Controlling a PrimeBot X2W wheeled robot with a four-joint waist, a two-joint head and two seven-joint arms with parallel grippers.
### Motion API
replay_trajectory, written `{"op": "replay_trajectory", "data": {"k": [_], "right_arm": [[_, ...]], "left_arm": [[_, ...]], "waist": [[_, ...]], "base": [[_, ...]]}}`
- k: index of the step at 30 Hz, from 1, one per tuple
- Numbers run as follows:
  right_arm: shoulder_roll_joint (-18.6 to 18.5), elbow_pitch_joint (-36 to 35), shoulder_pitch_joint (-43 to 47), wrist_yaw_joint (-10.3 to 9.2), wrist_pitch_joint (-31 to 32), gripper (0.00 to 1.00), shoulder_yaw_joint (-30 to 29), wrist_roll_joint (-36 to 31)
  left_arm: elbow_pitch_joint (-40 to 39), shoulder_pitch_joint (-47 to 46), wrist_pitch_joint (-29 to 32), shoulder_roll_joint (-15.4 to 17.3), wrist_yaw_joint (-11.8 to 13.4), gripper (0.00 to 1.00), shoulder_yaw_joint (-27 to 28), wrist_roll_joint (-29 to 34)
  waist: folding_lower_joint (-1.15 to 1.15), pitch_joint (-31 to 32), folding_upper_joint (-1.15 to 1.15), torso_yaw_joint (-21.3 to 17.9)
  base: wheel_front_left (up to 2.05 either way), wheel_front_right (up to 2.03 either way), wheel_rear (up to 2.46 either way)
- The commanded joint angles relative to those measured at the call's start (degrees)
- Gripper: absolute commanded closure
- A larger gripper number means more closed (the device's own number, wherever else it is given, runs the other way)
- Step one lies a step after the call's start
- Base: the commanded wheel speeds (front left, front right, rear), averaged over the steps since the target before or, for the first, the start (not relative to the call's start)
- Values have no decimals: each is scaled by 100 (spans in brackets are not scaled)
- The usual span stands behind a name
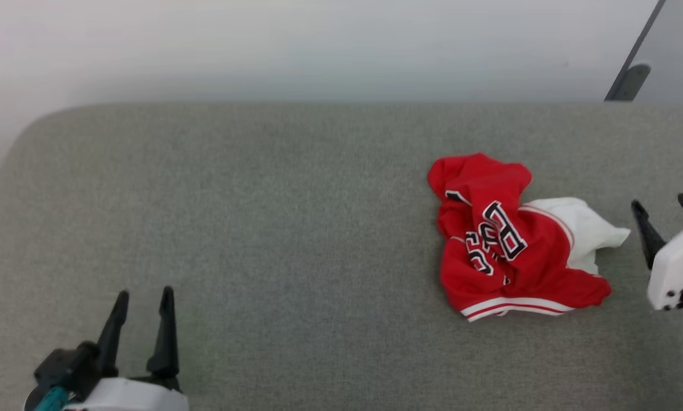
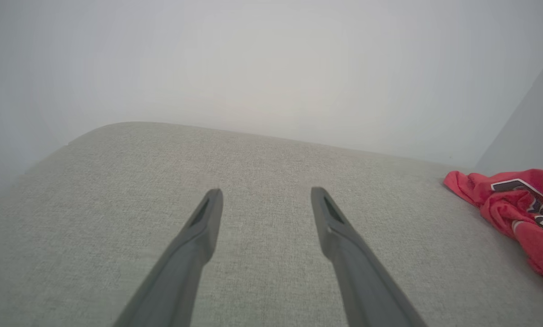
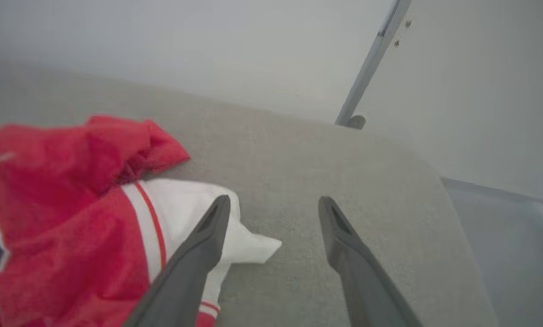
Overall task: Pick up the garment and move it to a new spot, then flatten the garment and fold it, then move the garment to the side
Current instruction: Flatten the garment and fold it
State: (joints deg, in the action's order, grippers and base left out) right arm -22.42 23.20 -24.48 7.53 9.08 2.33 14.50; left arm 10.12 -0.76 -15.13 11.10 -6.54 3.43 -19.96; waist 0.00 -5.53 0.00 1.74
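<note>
Garment: a crumpled red jersey shirt with white sleeves, striped trim and black white-outlined lettering (image 1: 507,245) lies in a heap on the right half of the grey fabric-covered bench (image 1: 261,200); a white sleeve sticks out to its right; the striped hem faces the near edge
Left pincer: the left pincer (image 1: 145,292) is spread wide and empty; it hovers over bare bench at the near left, well apart from the shirt
Right pincer: the right pincer (image 1: 659,201) is spread wide and holds nothing; it sits just right of the white sleeve tip; whether a finger touches the cloth cannot be told
</note>
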Motion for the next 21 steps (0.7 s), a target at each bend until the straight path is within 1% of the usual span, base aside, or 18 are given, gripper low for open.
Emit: {"op": "replay_trajectory", "data": {"k": [1, 3, 6, 8, 10, 12, 14, 21], "right_arm": [[-207, 121, -157, -8, 471, 0, 345, 168], [-509, 210, -501, -8, 1299, 0, 843, 656], [-1132, 183, -864, -9, 2409, 0, 1581, 1297], [-1383, 125, -1083, -8, 2944, 0, 1945, 1717], [-1627, 120, -1274, -8, 3298, 0, 2214, 1993], [-1774, 57, -1391, -8, 3406, 0, 2474, 2161], [-1862, 119, -1518, -9, 3316, 0, 2597, 2245], [-1911, 416, -1717, -8, 3027, 0, 3274, 2401]], "left_arm": [[32, -92, 0, -41, -25, 0, 0, 58], [63, -176, 0, -96, -51, 0, 7, 75], [110, -294, 0, -183, -65, 0, 2, 116], [135, -366, 0, -237, -81, 0, -3, 123], [142, -439, 0, -283, -90, 0, 3, 120], [142, -513, 0, -330, -98, 0, 5, 116], [147, -590, 0, -366, -103, 0, -22, 98], [174, -777, 0, -461, -106, 0, -122, -3]], "waist": [[0, -269, 0, 126], [0, -396, 0, 186], [0, -547, 0, 275], [0, -655, 0, 338], [0, -776, 0, 399], [0, -906, 0, 459], [0, -1045, 0, 504], [0, -1296, 0, 570]], "base": [[0, 0, 0], [0, 0, 0], [0, 0, 0], [0, 0, 0], [0, 0, 0], [0, 0, 0], [0, 0, 0], [0, 0, 0]]}}
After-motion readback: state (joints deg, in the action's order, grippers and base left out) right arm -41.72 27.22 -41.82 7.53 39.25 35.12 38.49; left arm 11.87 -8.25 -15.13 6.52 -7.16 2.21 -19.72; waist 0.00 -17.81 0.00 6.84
